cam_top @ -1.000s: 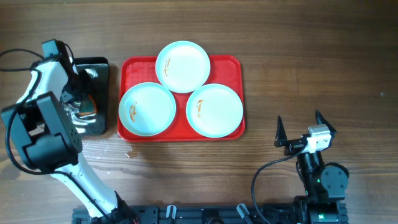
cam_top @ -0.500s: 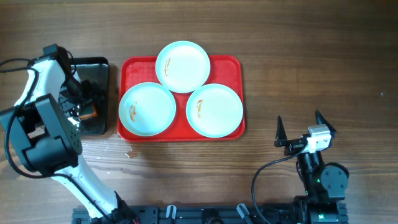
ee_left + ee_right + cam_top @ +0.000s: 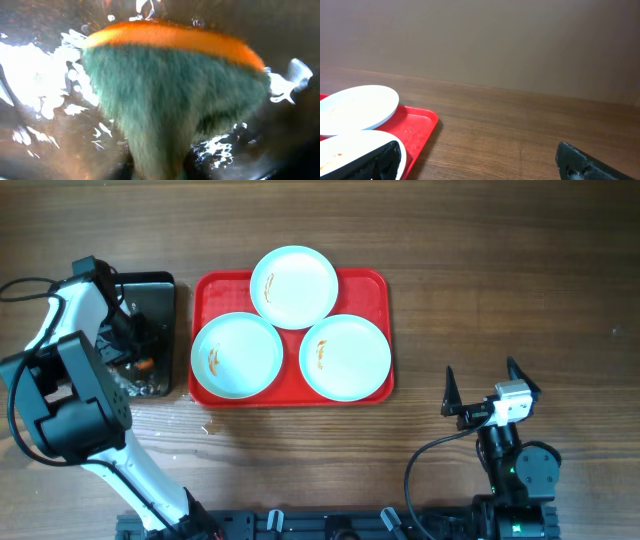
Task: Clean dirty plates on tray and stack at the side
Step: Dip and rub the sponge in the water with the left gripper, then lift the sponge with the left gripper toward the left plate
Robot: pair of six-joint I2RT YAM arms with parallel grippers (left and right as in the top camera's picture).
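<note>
The left gripper point(image 3: 135, 358) is down inside the black tray point(image 3: 152, 284) at the left of the table point(image 3: 500, 260), and it seems to pinch a sponge point(image 3: 170, 100). In the left wrist view the green rough side narrows toward the bottom edge as if squeezed, though the fingers themselves are hidden behind it. Water point(image 3: 35, 80) shines around the sponge, so I judge that the step in hand is wetting it before the wiping.

The three plates point(image 3: 345, 357) lie on the red tray point(image 3: 381, 282) in the middle, one far and two nearer, each with small brown smears point(image 3: 321, 356). The right gripper point(image 3: 480, 370) is at the near right, with fingers spread wide and holding nothing.

To do this step well, the sponge should be pressed into the water enough to soak. Then it should be lifted slowly, so that it drips little on the table. The grip must be firm, because a wet sponge is heavier and slippery. The near left plate is the shortest way to begin.
</note>
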